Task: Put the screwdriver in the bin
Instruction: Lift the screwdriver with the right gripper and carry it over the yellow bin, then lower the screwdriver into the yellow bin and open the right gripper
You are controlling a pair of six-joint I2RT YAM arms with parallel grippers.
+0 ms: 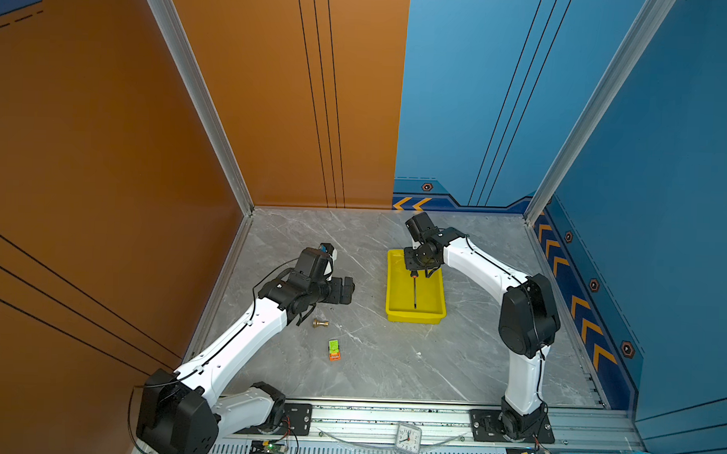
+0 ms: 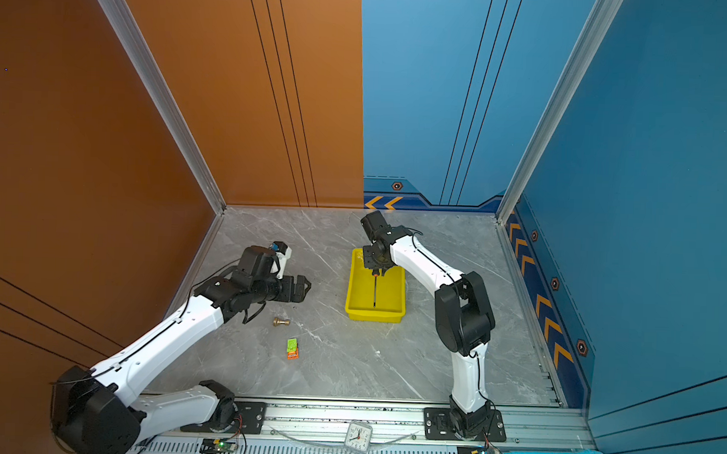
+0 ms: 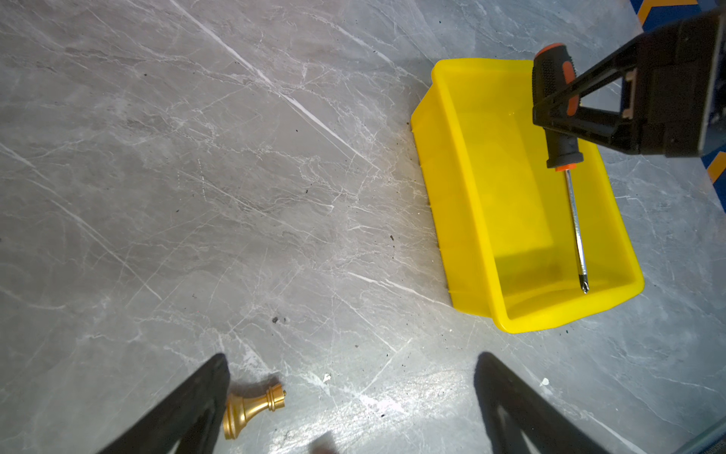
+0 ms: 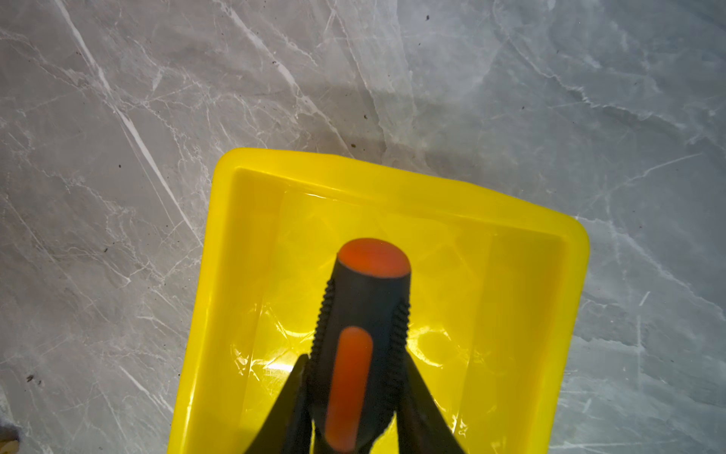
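**A:** Right pincer status?

**B:** Clamped on the handle of the slim screwdriver, the one with the black-and-orange grip and thin metal shaft. In the right wrist view I see a finger on each side of the handle.

**A:** Where's it sitting?

**B:** Over the shallow bright yellow plastic bin. The handle is at the bin's far end, raised off its floor. The shaft slopes down along the bin and the tip ends close to the near wall. I can't tell if the tip touches the floor.

**A:** Left pincer?

**B:** The left pincer is spread wide with nothing in it. It hovers above the grey marble worktop, well apart from the bin. A small brass knob-shaped piece lies on its side near it. A small green-and-orange box lies nearer the rail.
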